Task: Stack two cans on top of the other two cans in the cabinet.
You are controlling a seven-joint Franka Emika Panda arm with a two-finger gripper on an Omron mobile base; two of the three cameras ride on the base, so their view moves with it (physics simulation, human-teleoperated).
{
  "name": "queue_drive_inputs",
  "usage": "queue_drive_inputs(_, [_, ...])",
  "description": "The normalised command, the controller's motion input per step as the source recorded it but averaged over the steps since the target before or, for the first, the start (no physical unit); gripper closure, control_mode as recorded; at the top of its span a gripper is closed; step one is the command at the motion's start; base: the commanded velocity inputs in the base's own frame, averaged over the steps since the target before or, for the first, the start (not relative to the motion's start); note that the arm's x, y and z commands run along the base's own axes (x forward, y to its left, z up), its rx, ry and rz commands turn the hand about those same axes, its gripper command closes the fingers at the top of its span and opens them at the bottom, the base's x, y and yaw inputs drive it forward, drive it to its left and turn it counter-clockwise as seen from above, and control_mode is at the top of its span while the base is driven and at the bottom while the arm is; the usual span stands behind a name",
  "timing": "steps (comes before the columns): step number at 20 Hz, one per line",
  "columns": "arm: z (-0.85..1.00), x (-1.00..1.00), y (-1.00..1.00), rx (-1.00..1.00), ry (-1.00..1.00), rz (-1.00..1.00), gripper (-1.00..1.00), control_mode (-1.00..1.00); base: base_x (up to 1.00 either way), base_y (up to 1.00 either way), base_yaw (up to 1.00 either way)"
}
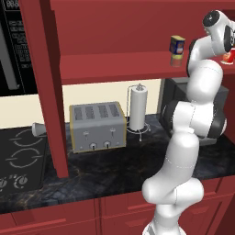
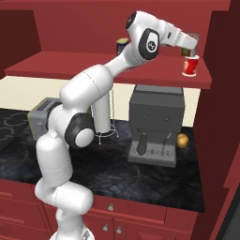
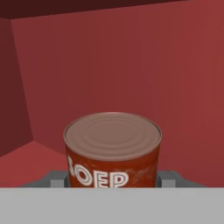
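Note:
In the hand view a dark red can (image 3: pixel 113 148) with white lettering stands upright between the fingertips of my gripper (image 3: pixel 112 179), which is shut on it. In the right base view the gripper (image 2: pixel 189 47) holds it right above the red-and-white can (image 2: pixel 190 65) on the cabinet shelf (image 2: pixel 70 70); I cannot tell whether the two touch. Further left on the shelf (image 1: pixel 114 66), the blue-and-yellow can (image 1: pixel 177 45) stands on top of the tan-brown can (image 1: pixel 176 60). The red-and-white can (image 1: pixel 228 58) shows at the right edge, partly behind my arm.
On the dark counter below stand a toaster (image 1: pixel 97 126), a paper towel holder (image 1: pixel 137 108) and a grey coffee machine (image 2: pixel 154 126) with a small orange thing (image 2: pixel 182 139) beside it. A cabinet post (image 1: pixel 48 92) rises left of the toaster, beside the stove (image 1: pixel 20 156).

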Motion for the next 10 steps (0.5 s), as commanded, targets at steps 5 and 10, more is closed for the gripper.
queue_drive_inputs(5, [-0.14, 0.00, 0.00, 0.00, 0.00, 0.00, 1.00, -1.00, 0.00, 0.00, 0.00])
queue_drive_inputs(10, [-0.06, 0.00, 0.00, 0.00, 0.00, 0.00, 1.00, -1.00, 0.00, 0.00, 0.00])
